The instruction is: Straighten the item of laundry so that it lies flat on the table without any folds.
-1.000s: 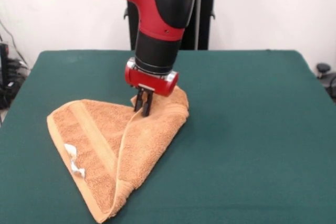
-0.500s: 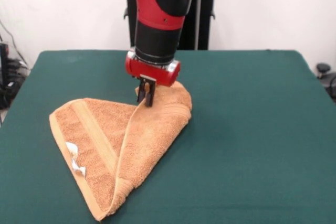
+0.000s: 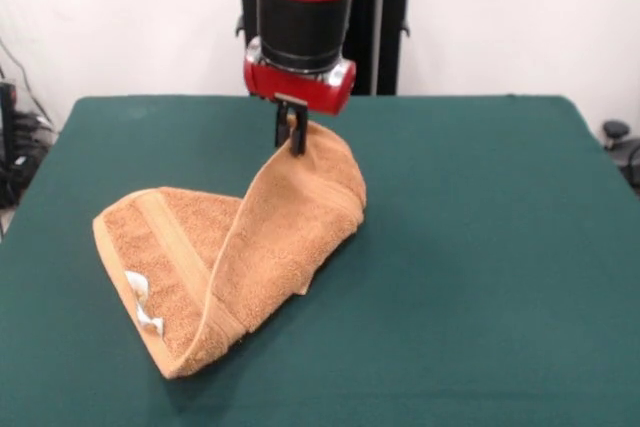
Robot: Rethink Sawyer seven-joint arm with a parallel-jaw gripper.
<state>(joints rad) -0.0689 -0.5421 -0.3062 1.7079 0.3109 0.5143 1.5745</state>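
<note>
**Clerk:** Item one, nearest the camera?

**Keeper:** Hand towel [image 3: 215,247], orange-tan terry, on the left half of the worktop [image 3: 480,247]. Its near end comes to a rounded point close to the front edge. A woven border band [image 3: 180,247] runs diagonally across the flat left portion. Small white tag [image 3: 140,302] lies on the near-left hem.

**Clerk:** Condition of the towel?

**Keeper:** Folded, not flat. The left part lies on the felt; the right part is doubled over it, and one corner is drawn up off the surface into a peak, the cloth sloping down from it toward the near end.

**Clerk:** Item two, behind that?

**Keeper:** Pincer [image 3: 292,137], black, closed together on the raised towel corner, held clear above the worktop. Above it, a red collar and the black and red arm [image 3: 300,17], vertical.

**Clerk:** Farthest entry?

**Keeper:** Worktop's dark green far edge, then a white wall [image 3: 520,17].
</note>
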